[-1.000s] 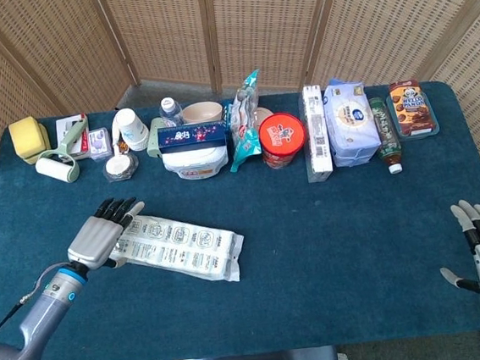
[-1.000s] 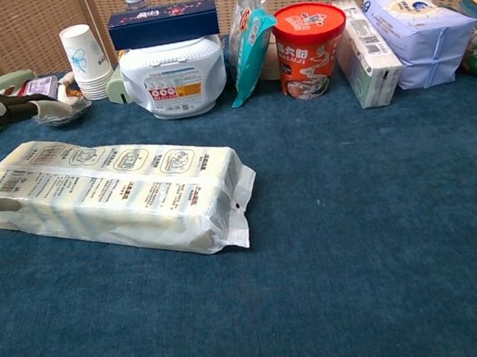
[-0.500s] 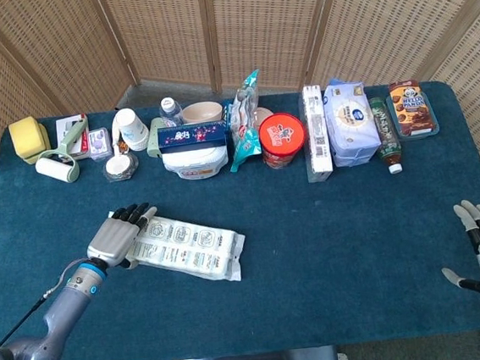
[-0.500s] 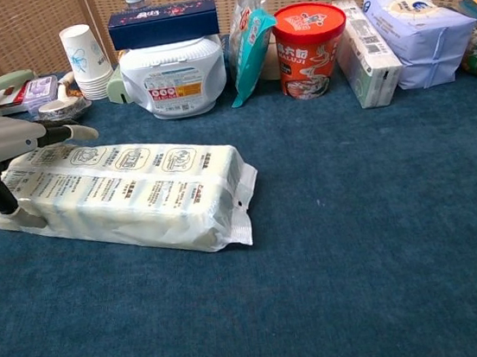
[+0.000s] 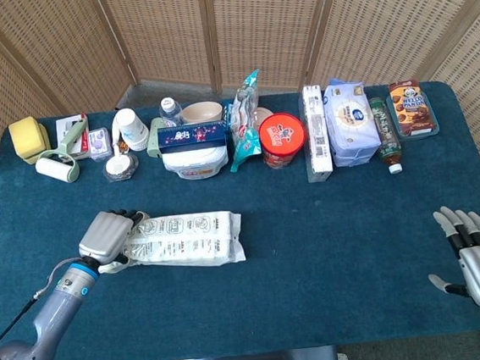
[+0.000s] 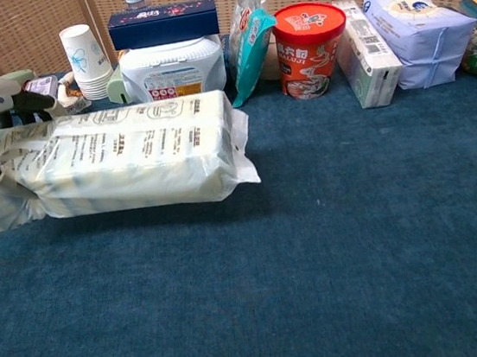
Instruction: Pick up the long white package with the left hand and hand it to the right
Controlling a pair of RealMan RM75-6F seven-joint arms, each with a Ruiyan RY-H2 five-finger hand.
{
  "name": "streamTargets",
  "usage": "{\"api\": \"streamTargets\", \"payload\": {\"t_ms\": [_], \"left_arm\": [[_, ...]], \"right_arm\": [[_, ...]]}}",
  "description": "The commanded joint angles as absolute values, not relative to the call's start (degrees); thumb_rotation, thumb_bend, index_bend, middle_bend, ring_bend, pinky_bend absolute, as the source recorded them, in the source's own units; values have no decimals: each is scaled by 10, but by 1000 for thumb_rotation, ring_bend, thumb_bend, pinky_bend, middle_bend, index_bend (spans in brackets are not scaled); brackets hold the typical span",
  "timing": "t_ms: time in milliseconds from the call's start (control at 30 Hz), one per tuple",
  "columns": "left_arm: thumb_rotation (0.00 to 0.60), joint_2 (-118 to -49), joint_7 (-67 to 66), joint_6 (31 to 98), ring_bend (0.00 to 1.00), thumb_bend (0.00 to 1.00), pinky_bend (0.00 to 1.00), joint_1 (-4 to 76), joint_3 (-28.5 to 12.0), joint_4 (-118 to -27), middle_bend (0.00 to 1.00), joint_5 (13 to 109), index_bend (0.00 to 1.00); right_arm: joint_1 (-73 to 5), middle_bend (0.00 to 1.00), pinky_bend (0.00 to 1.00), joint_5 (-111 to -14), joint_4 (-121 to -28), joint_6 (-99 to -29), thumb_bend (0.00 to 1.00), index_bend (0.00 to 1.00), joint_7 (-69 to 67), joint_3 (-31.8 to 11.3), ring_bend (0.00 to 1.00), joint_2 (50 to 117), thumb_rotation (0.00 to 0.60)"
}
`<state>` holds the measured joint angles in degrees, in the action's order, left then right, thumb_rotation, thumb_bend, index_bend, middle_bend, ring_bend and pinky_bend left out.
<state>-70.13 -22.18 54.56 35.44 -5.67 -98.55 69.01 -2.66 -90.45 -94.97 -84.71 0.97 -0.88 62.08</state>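
Left hand [image 5: 107, 236] grasps the left end of the long white package [image 5: 186, 240], lifted just clear of the blue table [image 5: 329, 222]; right hand [image 5: 477, 255] hovers released, fingers spread, near the right edge.

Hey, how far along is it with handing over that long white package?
Done: the left hand grips one end of the long white package, which the chest view shows lifted off the table. In hand: carrying it. Left: the handover; the right hand waits open, far across the table.
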Motion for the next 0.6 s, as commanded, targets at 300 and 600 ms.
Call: {"api": "streamTargets", "payload": {"t_ms": [300,600], "left_arm": [[600,-644,-248,532,488,11,627,402,-98,-1113,532,647,499],[600,-685,-317,523,488,10,628,462,-110,-1147,533,548,496]], "right_arm": [[-87,0,0,-939,-1055,-761,0,0,68,1,0,617,600],[-131,0,0,-928,-1128,-708,0,0,30,-13,0,616,600]]}}
